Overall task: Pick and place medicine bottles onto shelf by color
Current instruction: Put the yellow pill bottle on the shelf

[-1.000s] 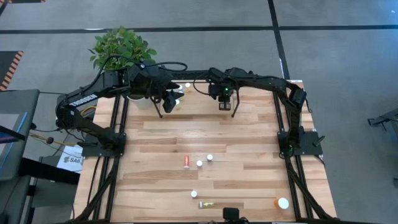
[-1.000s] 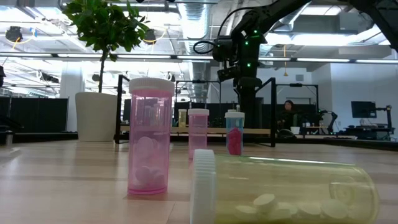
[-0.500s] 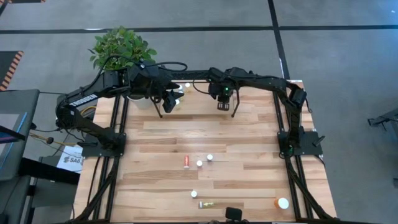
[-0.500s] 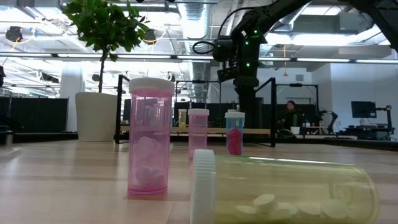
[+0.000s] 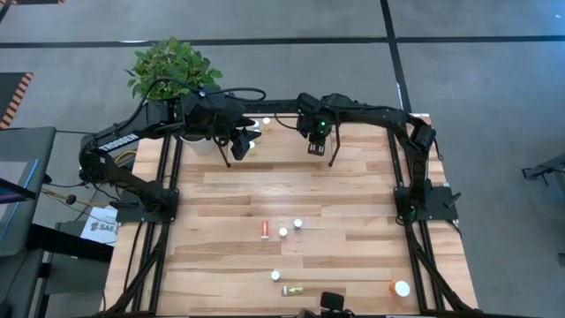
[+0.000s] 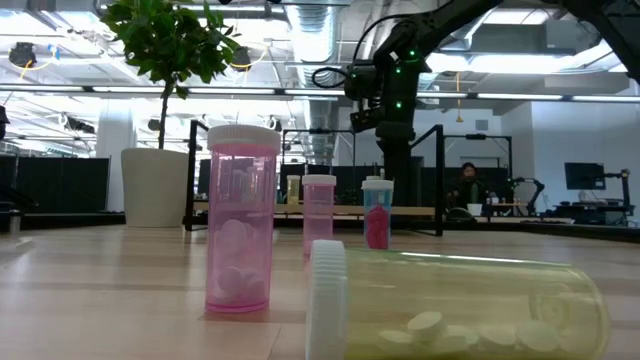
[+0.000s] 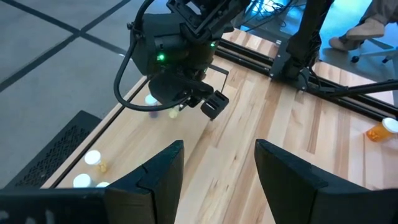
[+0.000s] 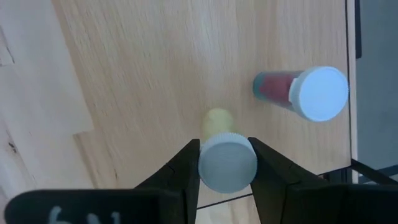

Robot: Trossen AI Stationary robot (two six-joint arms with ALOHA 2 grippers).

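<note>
1. Six loose medicine bottles point(image 5: 265, 230) lie scattered on the table's near half.
2. My left gripper point(image 7: 214, 163) hovers at the far left, fingers half open.
3. My right gripper point(image 8: 225, 163) hovers over a yellow bottle point(image 8: 226, 160) on the shelf point(image 8: 174, 74) at the far edge, beside a red bottle point(image 8: 301, 92).

High view: overhead, straight down, far off, whole plank table point(image 5: 291, 190) mid-frame.

Low view: table-top height, level across boards into room; yellow bottle point(image 6: 455, 305) lying very near lens, lower right of frame.

Left wrist view: looks along table toward right gripper point(image 7: 208, 102), upper centre; shares it with high view.

Right wrist view: close, straight down on shelf board point(image 8: 149, 74).
</note>
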